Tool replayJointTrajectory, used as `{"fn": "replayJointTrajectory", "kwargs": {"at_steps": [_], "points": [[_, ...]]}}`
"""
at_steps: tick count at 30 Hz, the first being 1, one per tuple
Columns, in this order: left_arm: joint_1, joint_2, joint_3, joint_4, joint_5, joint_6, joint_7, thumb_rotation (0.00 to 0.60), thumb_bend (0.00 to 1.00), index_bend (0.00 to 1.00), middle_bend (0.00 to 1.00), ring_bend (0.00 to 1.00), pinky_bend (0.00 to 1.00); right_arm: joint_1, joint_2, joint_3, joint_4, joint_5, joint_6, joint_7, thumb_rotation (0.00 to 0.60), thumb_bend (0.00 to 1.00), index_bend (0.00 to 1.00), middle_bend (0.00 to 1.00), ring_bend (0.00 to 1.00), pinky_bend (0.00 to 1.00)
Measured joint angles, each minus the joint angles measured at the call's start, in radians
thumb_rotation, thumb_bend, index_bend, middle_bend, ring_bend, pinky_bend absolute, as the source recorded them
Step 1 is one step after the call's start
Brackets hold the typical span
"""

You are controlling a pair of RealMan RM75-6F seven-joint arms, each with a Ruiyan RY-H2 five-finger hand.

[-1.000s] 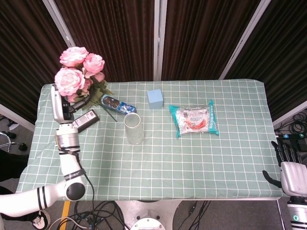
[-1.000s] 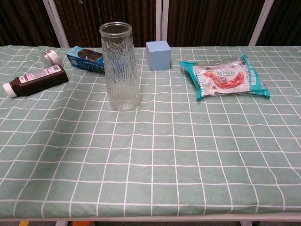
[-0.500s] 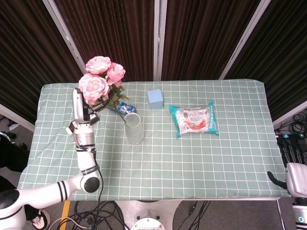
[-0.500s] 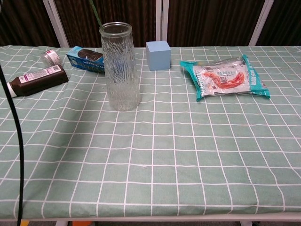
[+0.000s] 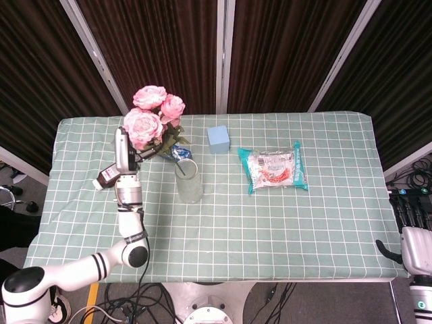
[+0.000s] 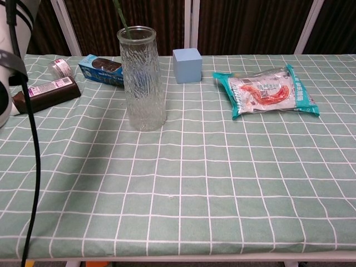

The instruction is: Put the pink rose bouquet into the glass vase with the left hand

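Pale green cloth with a white grid across the table [image 6: 233, 183]. Pink blooms and dark green leaves on the pink rose bouquet [image 5: 152, 120]. Clear, ribbed glass vase [image 6: 143, 78] with a green stem [image 6: 120, 14] above its rim. Light blue cube [image 6: 187, 64]. Teal-edged snack packet [image 6: 271, 91] with red and white print. Dark brown bottle [image 6: 47, 93], white-capped and white-labelled. Blue biscuit pack [image 6: 101, 69] showing dark cookies. White arm [image 5: 101, 263] banded in black, trailing a black cable [image 6: 34, 144]. White right hand [image 5: 414, 244] with black fingers [image 5: 403, 213]. Dark brown pleated curtains [image 5: 283, 47] behind grey frame bars.
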Motion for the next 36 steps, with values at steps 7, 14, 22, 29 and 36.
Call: {"fn": "replayJointTrajectory", "kwargs": {"at_steps": [7,14,22,29,36], "points": [[0.023,-0.032,0.077,0.063,0.06,-0.008,-0.077,0.6,0.19,0.53,0.55,0.52,0.64,0.011,-0.011,0.0,0.01,0.006,-0.02,-0.003,0.6,0.15,0.0,0.0,0.0,0.0],[0.043,-0.032,0.198,0.13,0.2,-0.033,-0.238,0.6,0.09,0.11,0.2,0.22,0.3,0.009,-0.009,-0.002,0.006,0.002,-0.013,-0.004,0.6,0.15,0.0,0.0,0.0,0.0],[0.071,0.008,0.227,0.123,0.245,-0.037,-0.283,0.6,0.04,0.04,0.05,0.1,0.22,0.008,-0.01,-0.002,0.011,-0.003,-0.011,0.009,0.6,0.15,0.0,0.0,0.0,0.0],[0.102,0.071,0.201,0.05,0.232,-0.023,-0.278,0.6,0.03,0.03,0.04,0.08,0.21,0.016,-0.017,0.002,0.016,-0.015,-0.011,0.022,0.6,0.15,0.0,0.0,0.0,0.0],[0.179,0.18,0.191,0.0,0.218,0.016,-0.235,0.6,0.04,0.03,0.05,0.08,0.22,0.017,-0.017,0.001,0.018,-0.03,-0.003,0.032,0.6,0.15,0.0,0.0,0.0,0.0]]}}
